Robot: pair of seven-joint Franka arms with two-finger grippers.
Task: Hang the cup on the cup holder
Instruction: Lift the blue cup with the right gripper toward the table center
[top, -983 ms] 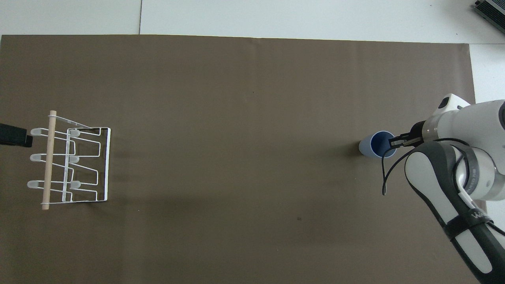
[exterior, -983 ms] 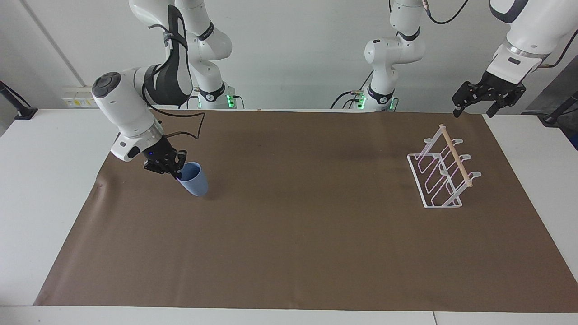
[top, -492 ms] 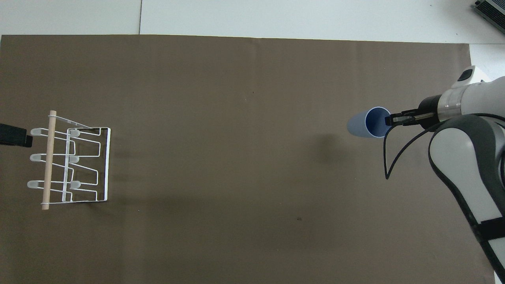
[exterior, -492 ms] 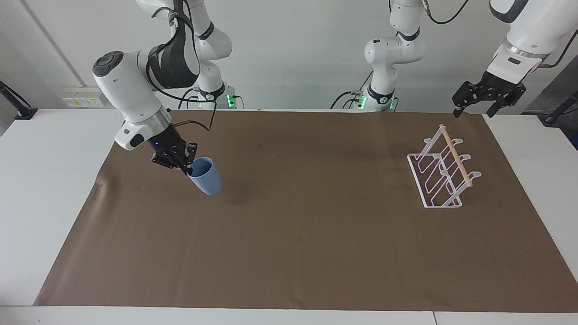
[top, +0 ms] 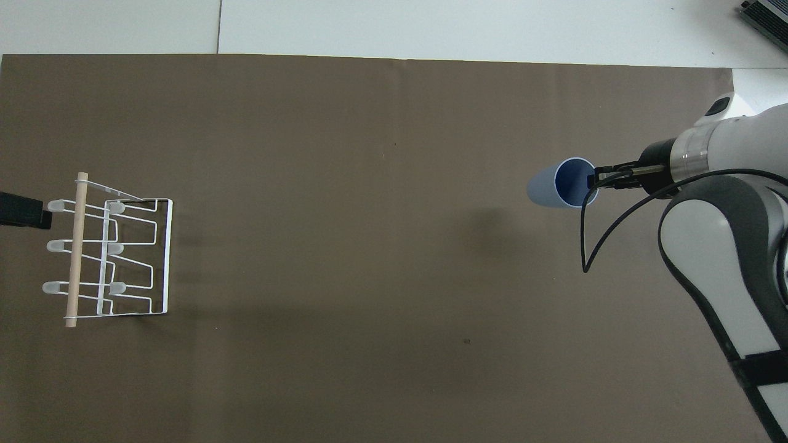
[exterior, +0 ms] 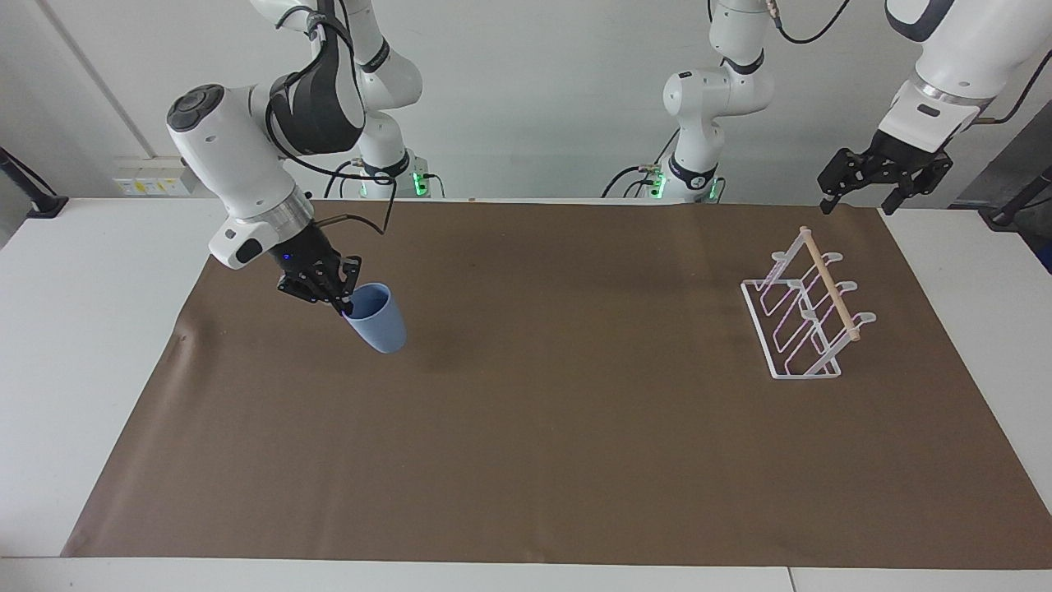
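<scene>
The light-blue cup [exterior: 379, 328] [top: 563, 187] hangs tilted in the air above the brown mat, toward the right arm's end of the table. My right gripper [exterior: 346, 308] [top: 593, 181] is shut on its rim, one finger inside the cup and one outside. The white wire cup holder [exterior: 805, 318] [top: 108, 252] with its wooden dowel stands on the mat at the left arm's end. My left gripper [exterior: 859, 196] waits open in the air near the mat's corner by the robots, close to the holder; in the overhead view only its dark tip [top: 23, 210] shows.
A brown mat [exterior: 526, 427] [top: 369, 307] covers most of the white table [exterior: 90, 329]. The two arm bases [exterior: 694, 177] stand at the robots' edge of the table.
The right gripper has lifted the cup off the mat and carried it toward the table's middle. The left gripper has barely shifted.
</scene>
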